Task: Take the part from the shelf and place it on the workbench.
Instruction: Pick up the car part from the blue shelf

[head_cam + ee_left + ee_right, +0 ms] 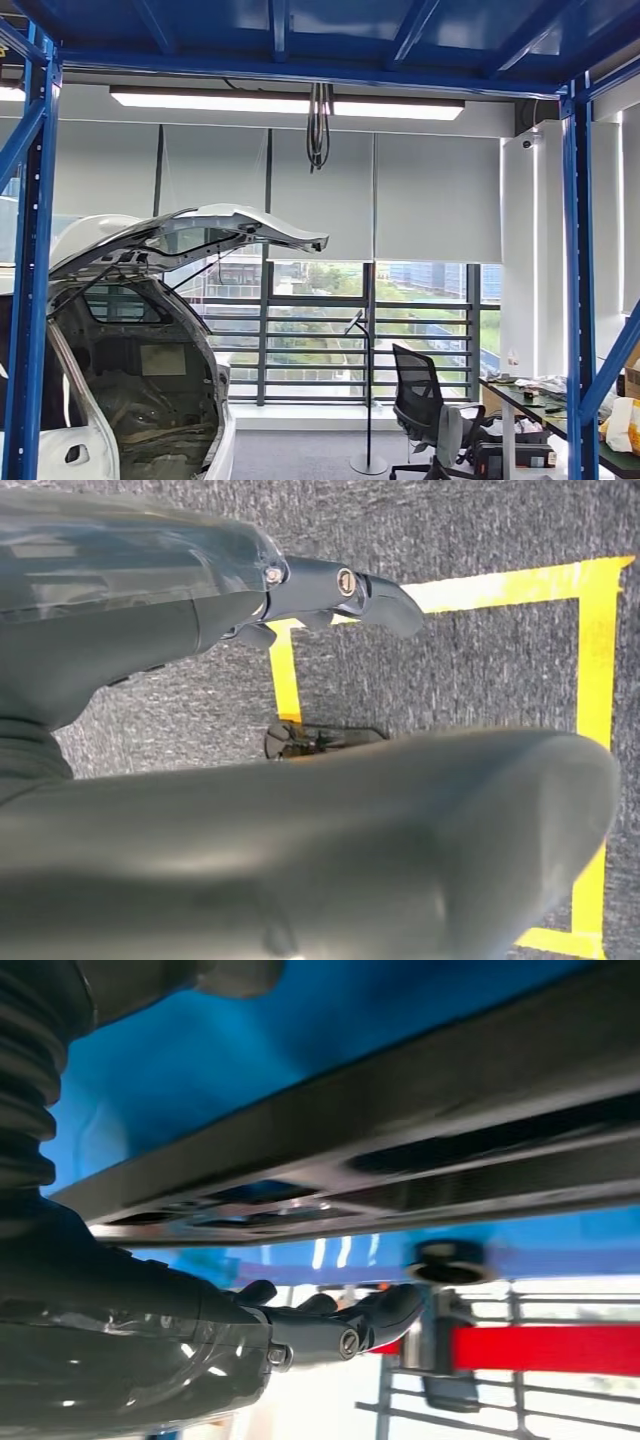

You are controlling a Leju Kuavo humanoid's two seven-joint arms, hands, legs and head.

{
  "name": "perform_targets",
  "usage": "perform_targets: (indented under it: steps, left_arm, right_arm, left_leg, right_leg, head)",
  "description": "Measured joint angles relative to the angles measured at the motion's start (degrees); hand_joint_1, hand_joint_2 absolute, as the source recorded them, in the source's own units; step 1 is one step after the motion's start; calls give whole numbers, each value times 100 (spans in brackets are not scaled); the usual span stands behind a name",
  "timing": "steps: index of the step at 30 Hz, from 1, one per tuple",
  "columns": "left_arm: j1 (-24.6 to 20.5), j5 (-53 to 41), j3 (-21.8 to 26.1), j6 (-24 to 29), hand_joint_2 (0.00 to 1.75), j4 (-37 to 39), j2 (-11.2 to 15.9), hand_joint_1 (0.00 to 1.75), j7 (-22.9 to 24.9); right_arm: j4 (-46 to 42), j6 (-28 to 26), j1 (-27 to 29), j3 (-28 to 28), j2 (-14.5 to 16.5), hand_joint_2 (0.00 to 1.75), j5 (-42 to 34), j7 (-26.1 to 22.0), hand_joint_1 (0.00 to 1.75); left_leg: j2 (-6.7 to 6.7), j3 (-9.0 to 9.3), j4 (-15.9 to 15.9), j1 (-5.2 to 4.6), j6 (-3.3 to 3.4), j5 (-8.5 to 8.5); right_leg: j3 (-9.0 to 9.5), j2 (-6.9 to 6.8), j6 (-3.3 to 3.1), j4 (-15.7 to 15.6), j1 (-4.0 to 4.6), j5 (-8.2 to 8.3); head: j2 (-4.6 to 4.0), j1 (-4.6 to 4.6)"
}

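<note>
Blue shelf (226,1050) edge just beside empty, spread right hand (332,1325), left hand (340,590) released over carpet (468,670)

The part (423,1150) is showing in the right wrist view as a long, dark, flat strip with slots and a glossy patch along it, running at a slant close against the blue shelf (226,1040). It is lying just beside the outstretched fingers (392,1310) of the right hand (317,1330), which are not wrapping it; whether they are touching it cannot be told. In the head view the shelf (34,250) is standing as a blue steel frame of uprights and beams.
</note>
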Motion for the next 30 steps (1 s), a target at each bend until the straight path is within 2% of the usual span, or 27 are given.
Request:
perform_targets:
  steps: [7,14,15,18,19,28,30]
  left_arm:
    - [-60,-58,11,-25,0,4,-108,0,0]
    - [-64,-62,11,-26,0,4,-120,0,0]
    - [-64,-65,11,-27,0,4,-122,0,0]
    - [-69,-84,12,-30,0,5,-134,0,0]
    - [-74,-89,13,-31,0,6,-140,0,1]
    - [-101,-146,38,-97,0,8,-199,0,-17]
    - [-104,-180,53,-141,87,10,-205,0,-91]
  right_arm:
    - [729,-42,-422,352,250,175,-23,-91,0]
    - [960,-51,-545,459,316,175,-27,-118,0]
    - [992,-48,-563,472,323,175,-32,-139,9]
    - [1122,-10,-636,521,362,175,-79,-217,140]
    - [1182,9,-662,544,383,175,-107,-243,175]
    - [1600,-130,-738,770,455,175,-412,-379,175]
    - [1601,-185,-745,823,444,175,-488,-367,175]
  left_leg:
    - [1,7,0,5,-1,1]
    - [1,10,0,5,-1,1]
    - [1,11,0,5,-1,1]
    - [1,14,0,5,-1,1]
    - [1,15,0,5,-1,1]
    - [0,14,0,6,-1,1]
    - [1,14,0,5,-1,1]
  right_leg:
    - [7,1,0,0,5,0]
    - [10,0,0,0,5,0]
    - [11,0,-1,0,5,0]
    - [13,1,-1,0,5,0]
    - [14,1,-1,0,5,0]
    - [13,1,-1,0,6,0]
    - [13,1,-1,0,6,0]
  head:
    - [0,0]
    - [0,0]
    - [0,0]
    - [0,0]
    - [0,0]
    - [0,0]
    - [0,0]
